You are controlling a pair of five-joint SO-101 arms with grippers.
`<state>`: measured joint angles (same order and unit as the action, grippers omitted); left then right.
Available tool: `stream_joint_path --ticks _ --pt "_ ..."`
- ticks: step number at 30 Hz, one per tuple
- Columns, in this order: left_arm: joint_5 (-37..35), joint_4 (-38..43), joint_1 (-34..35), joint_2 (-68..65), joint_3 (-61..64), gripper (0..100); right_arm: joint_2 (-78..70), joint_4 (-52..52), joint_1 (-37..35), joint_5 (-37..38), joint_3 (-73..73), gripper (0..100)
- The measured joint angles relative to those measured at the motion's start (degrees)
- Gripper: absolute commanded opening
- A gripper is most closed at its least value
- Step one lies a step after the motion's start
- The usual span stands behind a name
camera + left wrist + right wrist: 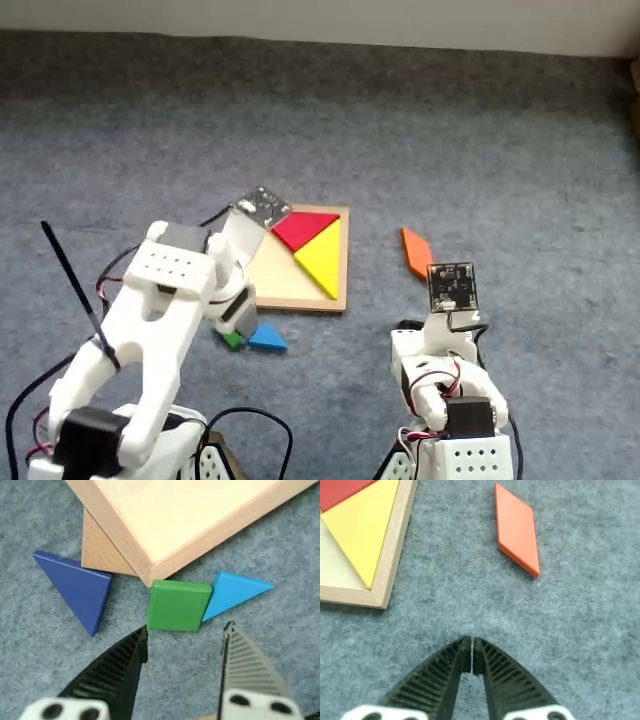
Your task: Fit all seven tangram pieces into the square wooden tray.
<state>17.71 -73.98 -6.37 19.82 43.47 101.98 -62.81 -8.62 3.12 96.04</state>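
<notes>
**Two in, five to go, left arm over the green square**

Your left gripper (186,629) is spread wide with nothing in it. Its fingertips hang just short of the green square (179,605), one to either side of its near edge. Your right gripper (471,642) is pinched closed on nothing, sitting over bare carpet.

Progress-wise I'd call it early days. Only the red triangle (300,228) and the yellow triangle (322,258) are in the wooden tray (300,303), edge to edge in the half toward your right arm. The rest of the tray floor is bare wood.

Five pieces are out:
- The green square is right up against a tray corner.
- The light blue triangle (232,592) touches one side of the square.
- The dark blue triangle (77,587) lies near the square's other side.
- A plain wood triangle (100,555) pokes out at the tray wall, meeting the dark blue one. I can't tell if it's tucked under the tray or just butted against it.
- The orange parallelogram (516,527) lies by itself, well apart from the tray on your right arm's side.

Everything rests on a grey, felt-like carpet (520,140). There's a pale strip of wall along the far edge, and black cables (250,420) loop around the arm bases.
</notes>
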Motion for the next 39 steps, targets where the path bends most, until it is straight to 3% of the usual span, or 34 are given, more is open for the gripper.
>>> stream_joint_path --ticks 3,12,15,22,31,39 --pt "0.0 0.8 0.0 1.5 3.7 25 0.0 0.0 0.0 0.0 0.0 2.6" --pt "2.3 14.4 0.0 -3.2 9.9 25 0.0 0.0 0.0 0.0 0.0 2.6" --pt "2.3 14.6 -0.1 -6.9 7.4 24 0.0 0.0 0.0 0.0 0.0 2.6" --pt "2.3 14.4 -0.2 -13.5 2.6 11 0.0 0.0 0.0 0.0 0.0 2.6" --pt "2.3 11.1 -0.1 -13.5 2.1 10 0.0 0.0 0.0 0.0 0.0 2.6" --pt "2.7 6.1 0.2 -0.6 2.0 11 0.0 0.0 0.0 0.0 0.0 2.6"
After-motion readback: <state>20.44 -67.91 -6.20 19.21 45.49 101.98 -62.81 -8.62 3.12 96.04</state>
